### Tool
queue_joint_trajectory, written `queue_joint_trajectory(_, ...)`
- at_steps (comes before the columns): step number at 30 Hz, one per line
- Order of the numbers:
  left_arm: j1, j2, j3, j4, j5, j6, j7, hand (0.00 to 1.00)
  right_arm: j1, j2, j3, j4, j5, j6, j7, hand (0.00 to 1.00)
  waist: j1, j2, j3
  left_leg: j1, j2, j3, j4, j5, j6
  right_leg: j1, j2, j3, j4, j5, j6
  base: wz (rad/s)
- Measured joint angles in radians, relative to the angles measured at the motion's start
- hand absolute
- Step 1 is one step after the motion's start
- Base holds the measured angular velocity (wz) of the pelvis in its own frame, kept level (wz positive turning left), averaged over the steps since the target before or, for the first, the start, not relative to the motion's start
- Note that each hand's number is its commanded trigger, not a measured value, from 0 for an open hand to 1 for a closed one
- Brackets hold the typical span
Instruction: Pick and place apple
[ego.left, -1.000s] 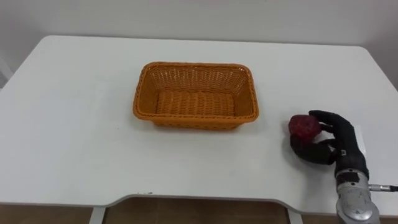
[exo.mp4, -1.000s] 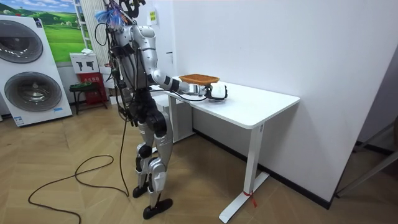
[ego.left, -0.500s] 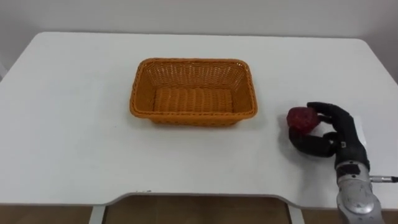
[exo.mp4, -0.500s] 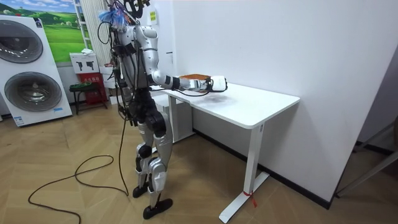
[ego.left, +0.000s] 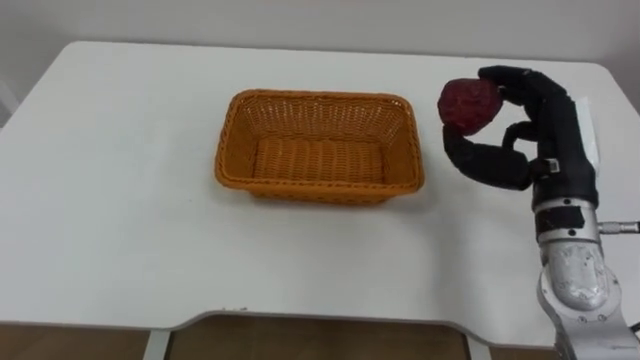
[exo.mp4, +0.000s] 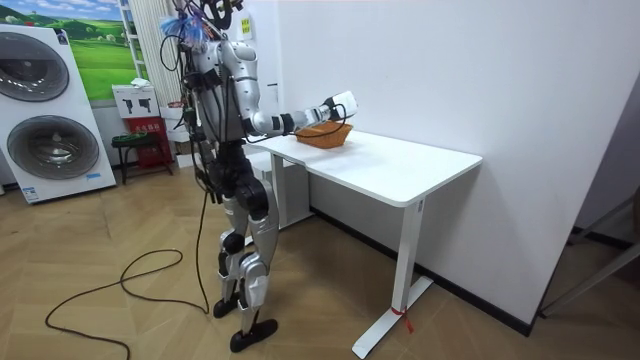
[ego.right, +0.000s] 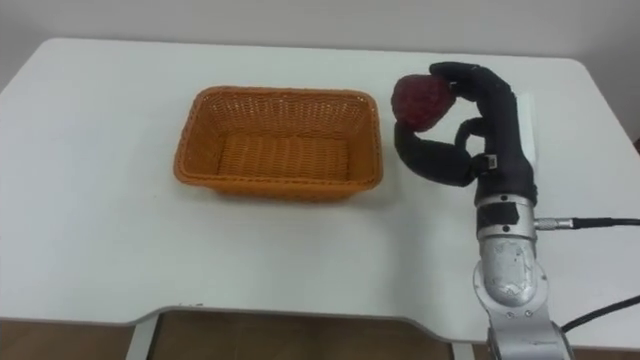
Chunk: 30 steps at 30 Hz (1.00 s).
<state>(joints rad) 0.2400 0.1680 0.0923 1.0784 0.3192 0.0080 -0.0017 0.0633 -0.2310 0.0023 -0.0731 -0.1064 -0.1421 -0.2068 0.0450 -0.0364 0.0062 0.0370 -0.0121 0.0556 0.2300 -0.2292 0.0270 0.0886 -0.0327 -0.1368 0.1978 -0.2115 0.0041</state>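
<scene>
Holding: right hand (ego.left: 545, 130) curled round apple (ego.left: 470, 103), above counter (ego.left: 120, 200).
Basket (ego.left: 318, 190): on counter, near apple, to its left.

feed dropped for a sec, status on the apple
Right robot hand shut on apple, above table right of basket. Basket empty, path clear.

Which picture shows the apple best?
The left eye view: the red apple shows close up, held in the right hand beside the basket. The right eye view shows much the same. In the room view it's too small.
</scene>
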Motion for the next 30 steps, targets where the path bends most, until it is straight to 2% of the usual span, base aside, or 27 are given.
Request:
queue_joint_trajectory(4,0.001,-0.007,0.001,0.001,0.004,-0.002,0.0,0.0,0.0,0.0,0.014,-0.027,-0.022,0.001,0.028,1.0,0.017,0.004,-0.0015,-0.009,0.0,0.002,0.004,0.0,0.0,-0.007,-0.001,-0.001,0.0,0.0,0.0,-0.02)
queue_joint_trajectory(5,0.003,-0.009,0.001,0.001,0.007,-0.002,0.0,0.0,0.0,0.0,0.017,-0.032,-0.022,0.001,0.037,1.0,0.018,0.007,-0.0039,-0.009,0.0,0.001,0.004,0.0,0.0,-0.007,-0.001,-0.002,0.0,0.0,0.0,0.0)
queue_joint_trajectory(7,0.005,-0.017,0.002,0.002,0.007,-0.001,0.0,0.0,0.0,0.001,0.021,-0.042,-0.022,0.001,0.044,0.15,0.026,0.013,-0.0077,-0.009,0.0,0.0,0.004,0.0,0.0,-0.006,-0.001,-0.003,0.0,0.0,0.0,0.0)
queue_joint_trajectory(8,0.005,-0.021,0.002,0.003,0.007,-0.001,0.0,0.0,0.0,0.001,0.025,-0.05,-0.024,0.002,0.046,0.0,0.037,0.017,-0.0095,-0.008,0.0,0.0,0.005,0.0,0.0,-0.006,-0.001,-0.003,0.001,0.0,0.0,0.0)
queue_joint_trajectory(13,0.005,-0.023,0.002,0.011,0.007,-0.001,0.004,0.0,0.0,0.001,0.049,-0.06,-0.029,0.002,0.044,0.0,0.046,0.018,-0.0101,-0.008,0.0,-0.004,0.006,0.001,0.0,-0.004,-0.001,-0.006,0.001,0.0,0.0,0.02)
queue_joint_trajectory(22,0.005,-0.024,0.001,0.02,0.007,-0.001,0.012,0.0,0.0,0.006,0.065,-0.06,-0.056,0.002,0.046,0.0,0.063,0.015,-0.0025,-0.013,-0.001,-0.006,0.007,0.001,0.0,-0.003,-0.002,-0.008,0.001,0.0,0.0,0.0)
queue_joint_trajectory(24,0.005,-0.024,0.001,0.02,0.007,-0.001,0.012,0.0,0.0,0.016,0.066,-0.059,-0.061,0.002,0.047,0.0,0.063,0.015,-0.0003,-0.016,-0.001,-0.007,0.006,0.001,0.0,-0.004,-0.002,-0.009,0.0,0.0,0.0,0.0)
queue_joint_trajectory(30,0.003,-0.024,0.002,0.02,0.007,-0.001,0.012,0.0,0.001,0.034,0.074,-0.059,-0.053,0.002,0.054,0.0,0.06,0.013,-0.0005,-0.018,-0.001,-0.013,0.006,0.001,0.0,-0.005,-0.002,-0.017,-0.001,0.0,0.0,0.03)
